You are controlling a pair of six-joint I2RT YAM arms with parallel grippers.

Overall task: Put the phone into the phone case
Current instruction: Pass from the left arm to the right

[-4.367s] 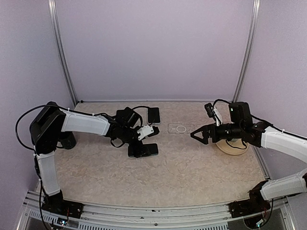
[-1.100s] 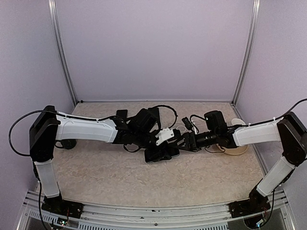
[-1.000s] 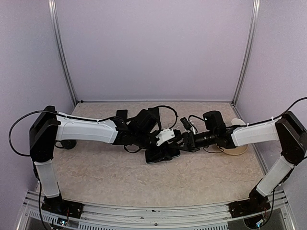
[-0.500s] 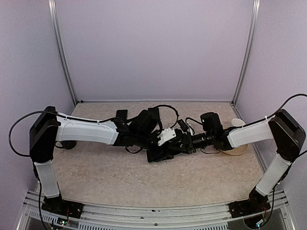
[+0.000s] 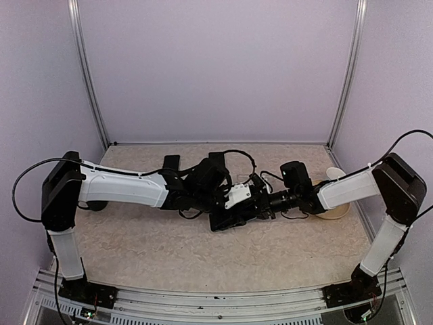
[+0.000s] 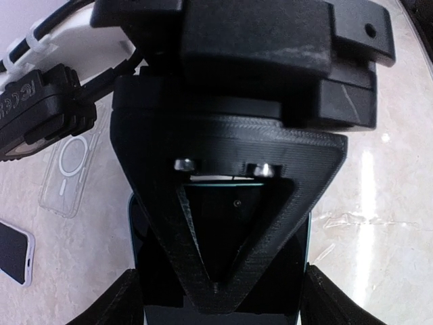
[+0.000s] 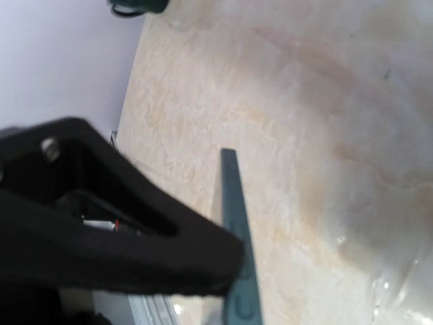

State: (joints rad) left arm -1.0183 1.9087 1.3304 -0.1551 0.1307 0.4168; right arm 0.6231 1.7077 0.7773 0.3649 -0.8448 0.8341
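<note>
Lilac walls (image 5: pixel 216 68) closed in the back and both sides of the cell. The beige marbled counter (image 5: pixel 169 264) looked smooth and faintly glossy, so it would probably give a light object little hold. The left arm (image 5: pixel 122 188) and right arm (image 5: pixel 345 189) met over the counter's middle.

The left pincer (image 6: pixel 226 302) was clamped across the width of the phone (image 6: pixel 157 277), a finger against each long side. The right pincer (image 5: pixel 262 203) had closed flat over the phone's face and back. Both arms therefore held the one phone near the counter's centre. It was lifted clear of the counter.

That double hold looked like the main risk. Any mismatch between the arms could twist the phone or drag it through a grip. If the left let go, the thin, flat hold could let the phone pivot and sag.

The clear phone case (image 6: pixel 67 172) lay flat and unheld beside the phone, toward the far edge. Pressing into it could simply skate it away. A second phone (image 6: pixel 13 252) lay near the case.
</note>
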